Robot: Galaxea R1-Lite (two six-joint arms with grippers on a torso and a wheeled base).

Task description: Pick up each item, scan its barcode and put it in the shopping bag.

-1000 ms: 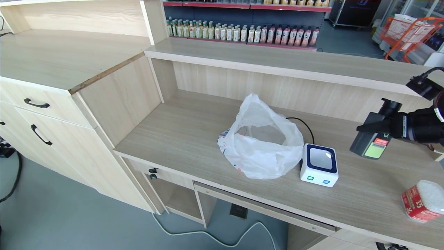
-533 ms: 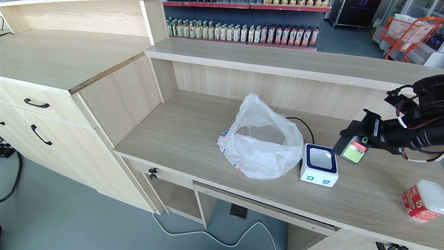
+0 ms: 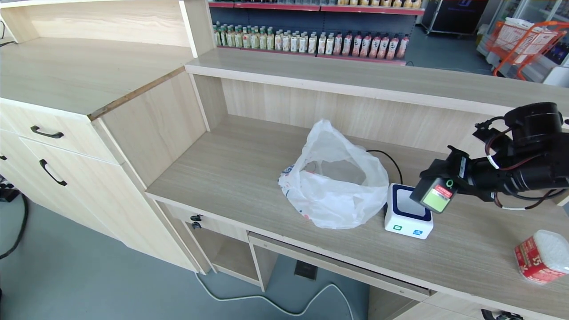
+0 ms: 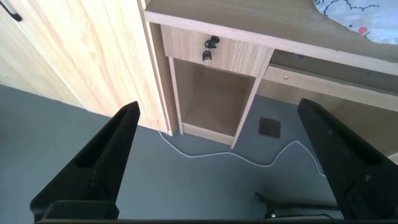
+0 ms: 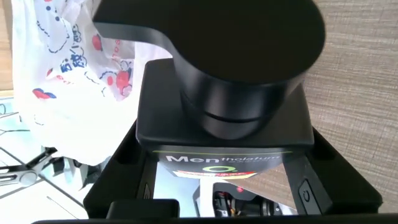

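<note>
Pinched tight in the right gripper point(image 3: 446, 180): dark bottle point(image 3: 434, 195), tilted, just above the scanner point(image 3: 406, 218) under the fingertips. Best to turn the barcode face toward the glass, hold steady without touching, then swing on to the shopping bag point(image 3: 335, 186) just past the scanner. Spread and empty: left gripper point(image 4: 217, 106). In front of the right wrist, red-and-white packet point(image 3: 540, 255) on the wooden counter point(image 3: 240, 178). Beyond, shelves of drinks point(image 3: 311, 42).

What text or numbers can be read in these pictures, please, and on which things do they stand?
Black item in the right gripper: white lettering, partly hidden, not fully readable.
Red packet: white numerals, too blurred.
Shopping bag: printed pattern, no readable words.
Scanner: two small icons, no words.
Shelf bottles: labels too small.
</note>
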